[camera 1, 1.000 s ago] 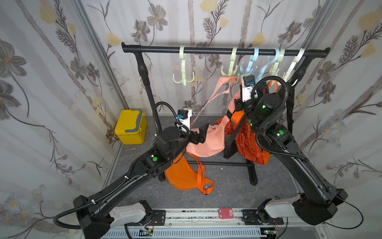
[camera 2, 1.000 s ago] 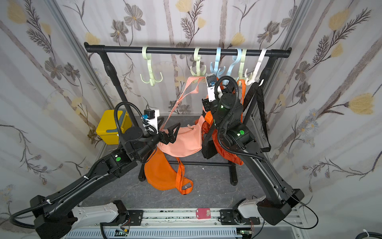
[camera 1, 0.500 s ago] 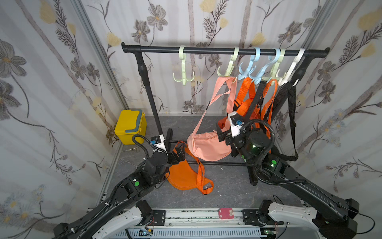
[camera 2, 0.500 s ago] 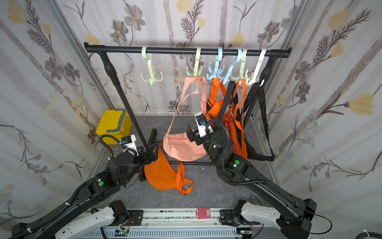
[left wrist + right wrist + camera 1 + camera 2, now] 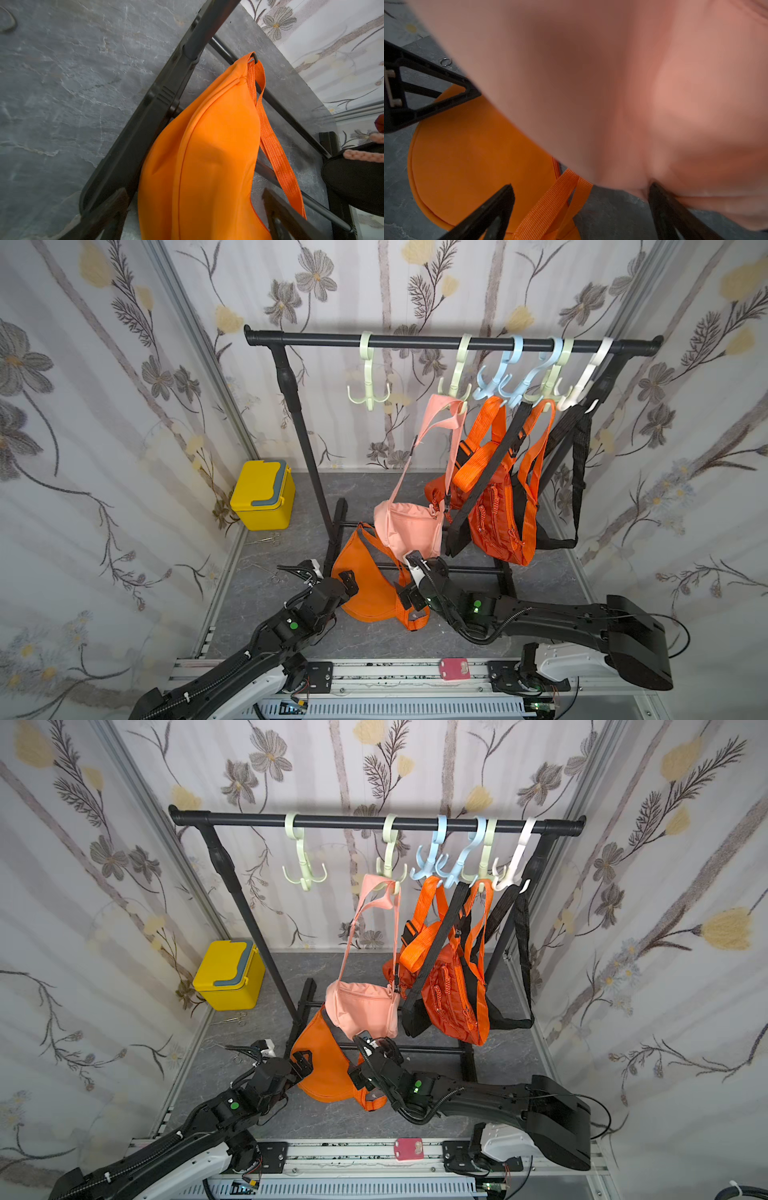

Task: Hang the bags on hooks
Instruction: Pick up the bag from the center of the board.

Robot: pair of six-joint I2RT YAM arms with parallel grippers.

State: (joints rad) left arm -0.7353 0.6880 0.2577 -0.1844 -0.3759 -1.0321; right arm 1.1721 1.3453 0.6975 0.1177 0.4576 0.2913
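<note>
A pink bag hangs by its strap from a green hook on the black rail; no gripper touches it. An orange bag lies on the floor against the rack's foot. My left gripper is low and open, its fingers either side of the orange bag. My right gripper is open just under the pink bag, with the orange strap below its fingers.
One green hook hangs bare left of the pink bag's hook. Orange bags with black straps fill the hooks at the right. A yellow box stands at the back left. Scissors lie on the floor near the rack's foot.
My right gripper has opened and let go of the pink strap, which now hangs on the hook. Both arms have dropped to the floor beside the orange bag.
</note>
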